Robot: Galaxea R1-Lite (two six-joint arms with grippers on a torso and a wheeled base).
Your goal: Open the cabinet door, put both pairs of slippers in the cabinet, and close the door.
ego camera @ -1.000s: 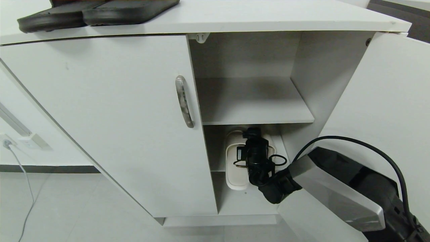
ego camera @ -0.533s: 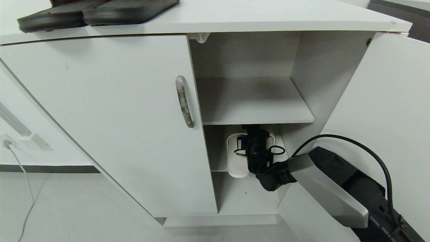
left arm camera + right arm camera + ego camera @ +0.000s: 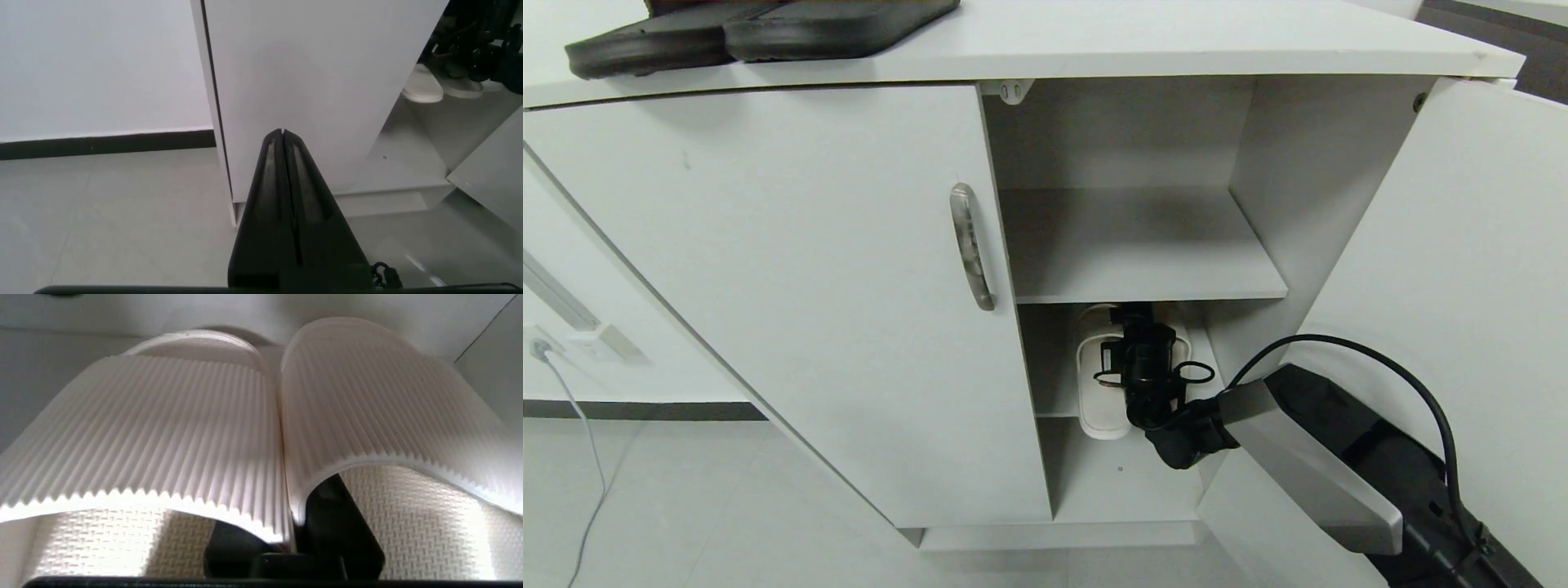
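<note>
Cabinet: You had the white cabinet point(image 3: 1176, 49) in front of you, its right door point(image 3: 1462, 245) swung open and its left door point(image 3: 792, 286) shut, with a metal handle point(image 3: 970, 245) on that door's right edge.
White slippers: Your white slippers point(image 3: 1098, 392) point(image 3: 188, 433) were side by side in the lower compartment on the right, under the middle shelf point(image 3: 1143, 253), heels toward you. You could not tell whether they rested on the compartment's bottom.
Right gripper: Your right gripper point(image 3: 1134, 322) reached into that lower compartment. Its fingers point(image 3: 335, 514) were clamped on the pair where the two ribbed straps met.
Left gripper: Your left gripper point(image 3: 282, 143) hung low over the floor point(image 3: 106, 220), near the foot of the left door, with its fingers pressed together and gripping nothing.
Black slippers: Your black slippers point(image 3: 760, 33) lay side by side on the cabinet's top, at the far left.
</note>
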